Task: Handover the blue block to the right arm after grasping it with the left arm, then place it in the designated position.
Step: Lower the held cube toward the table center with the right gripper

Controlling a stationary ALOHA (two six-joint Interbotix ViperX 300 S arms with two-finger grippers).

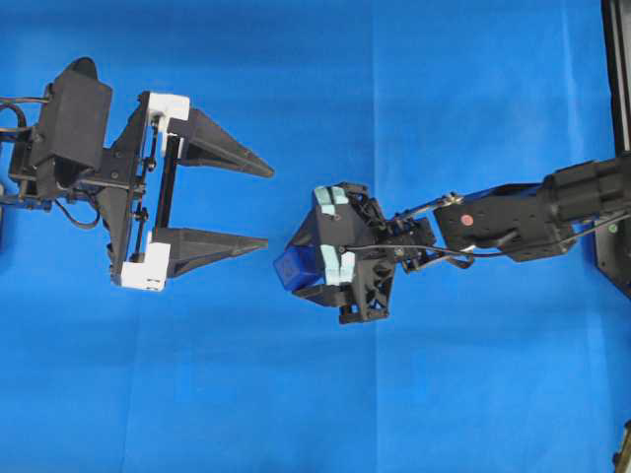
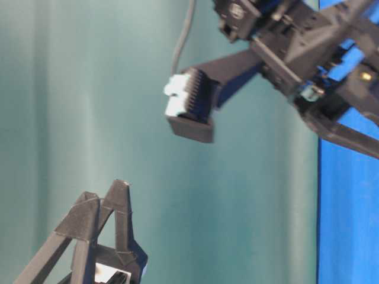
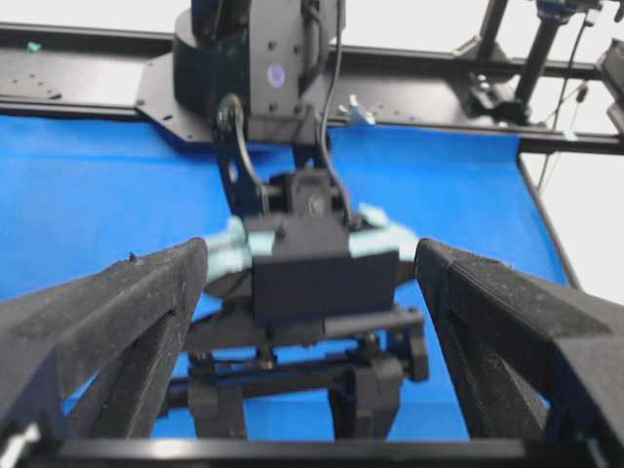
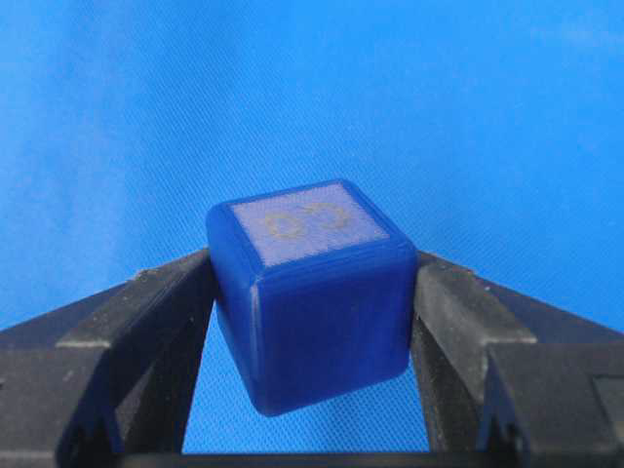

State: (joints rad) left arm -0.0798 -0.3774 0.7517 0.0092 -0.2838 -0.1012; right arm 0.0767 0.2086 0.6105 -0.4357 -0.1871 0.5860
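My right end effector [image 1: 301,271] is clamped on the blue block [image 4: 310,292], one finger pressed to each side face so the cube sits square between the tips, its marked face up, ready for setting down. It hangs above the middle of the blue-covered tabletop [image 1: 444,89]. My left end effector [image 1: 268,205] stands wide and empty toward the left edge, leaving room. The designated position is nowhere marked, and the block's height over the cloth is hard to judge.

Just one blue block [image 4: 310,292] here, plus two robot arms: left arm [image 1: 74,148] and right arm [image 1: 513,217], all over one blue cloth [image 1: 394,79].
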